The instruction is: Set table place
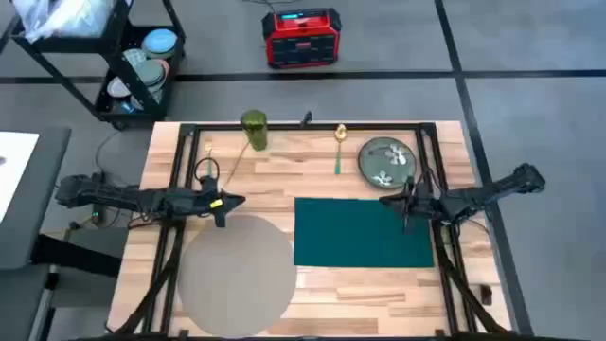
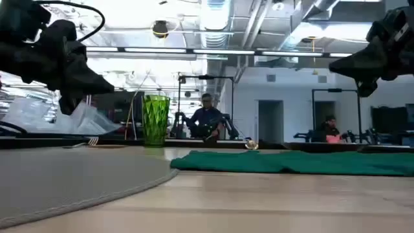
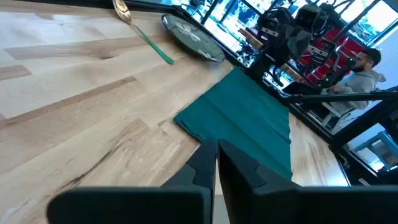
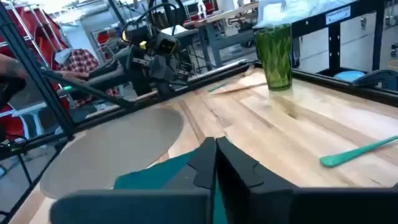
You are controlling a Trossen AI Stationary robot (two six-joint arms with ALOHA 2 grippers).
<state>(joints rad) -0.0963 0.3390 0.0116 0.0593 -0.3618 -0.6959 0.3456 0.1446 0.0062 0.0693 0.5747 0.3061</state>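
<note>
The round grey-beige place mat lies flat on the wooden table at the near left. A dark green cloth lies spread to its right. At the far edge stand a green glass, a green-handled spoon and a dark floral plate. My left gripper hovers shut above the mat's far edge. My right gripper hovers shut above the cloth's far right corner. Neither touches anything.
A fork lies at the far left of the table, seen in the low view. Black frame bars run along the table's far edge and sides. Bare wood lies between the mat and the glass.
</note>
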